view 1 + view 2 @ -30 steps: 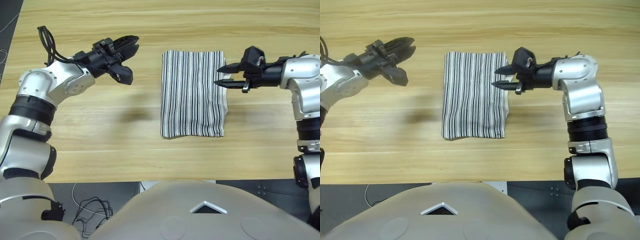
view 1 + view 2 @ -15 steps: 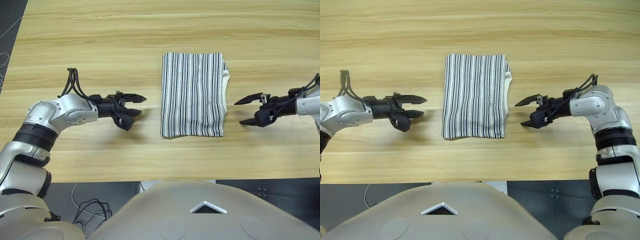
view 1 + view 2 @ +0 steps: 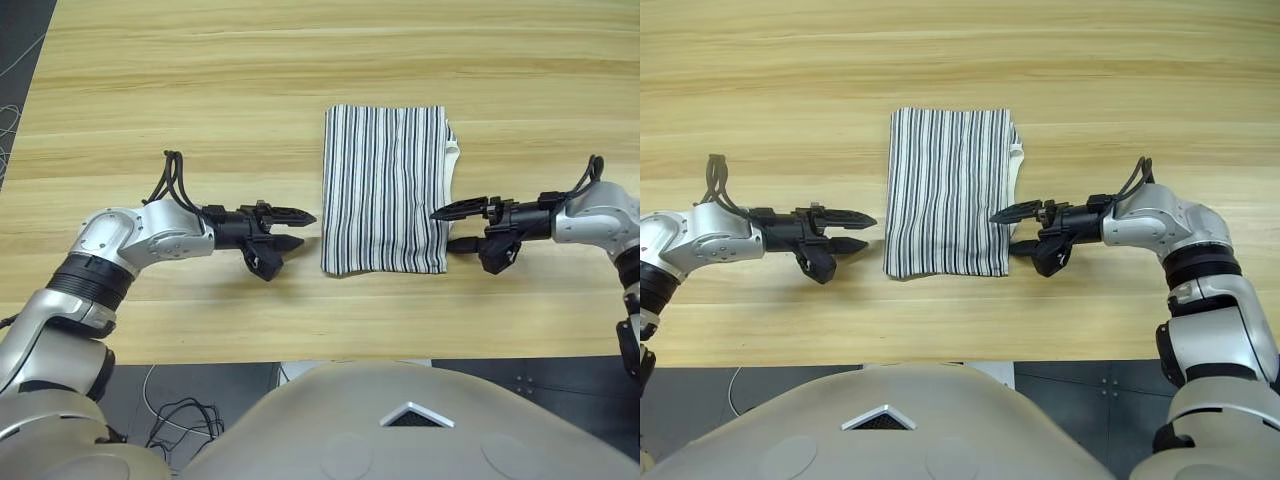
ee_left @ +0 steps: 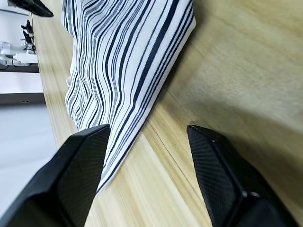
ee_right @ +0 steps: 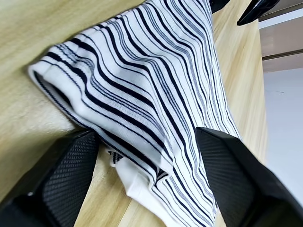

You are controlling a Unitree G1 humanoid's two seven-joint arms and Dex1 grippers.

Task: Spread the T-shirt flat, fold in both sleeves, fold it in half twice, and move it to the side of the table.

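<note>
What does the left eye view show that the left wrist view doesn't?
Left eye view: the whole folded striped shirt as a rectangle, with the left jaws and right jaws open at its left and right edges, close to the corners nearest the robot. Left wrist view: a close, low look along the shirt's edge, with its near corner beside one of the open left jaws. Both: the shirt, the wooden table and the open left jaws.
</note>
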